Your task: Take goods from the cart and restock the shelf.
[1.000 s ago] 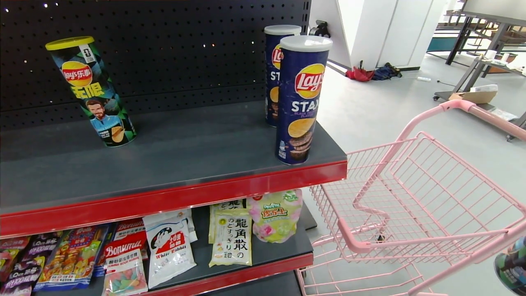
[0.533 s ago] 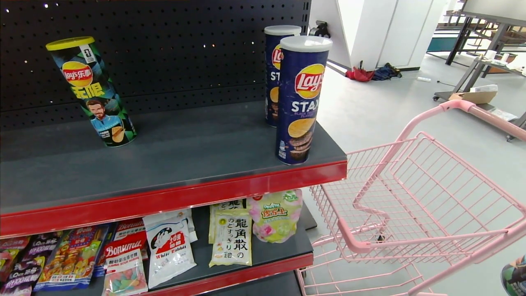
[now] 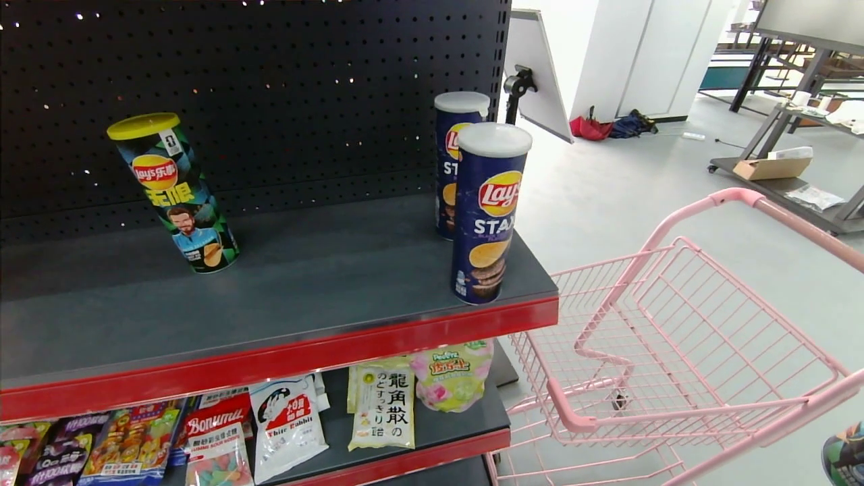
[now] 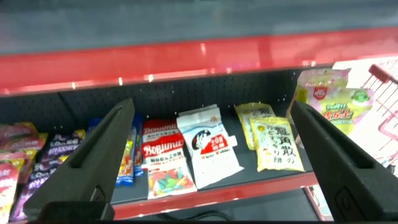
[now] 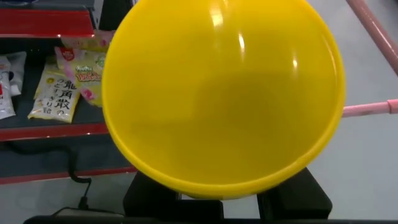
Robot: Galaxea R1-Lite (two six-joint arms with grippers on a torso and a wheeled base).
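- Bright, even light floods the floor (image 3: 675, 175); the pegboard (image 3: 270, 81) stays dark, pricked with light points.
- The lower shelf (image 3: 445, 435) lies in shade.
- Glare streaks the red shelf edge (image 4: 186, 59).
- Soft highlights sit on the yellow lid (image 5: 224, 93) of the held chips can (image 3: 844, 459).
- Wide-angle bending tilts the green can (image 3: 174, 192).

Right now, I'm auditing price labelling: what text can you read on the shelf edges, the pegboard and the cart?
Upper shelf edge: none.
Lower shelf edge: none.
Pegboard: none.
Cart: none.
The cans and pouches carry packaging print, not price tags.
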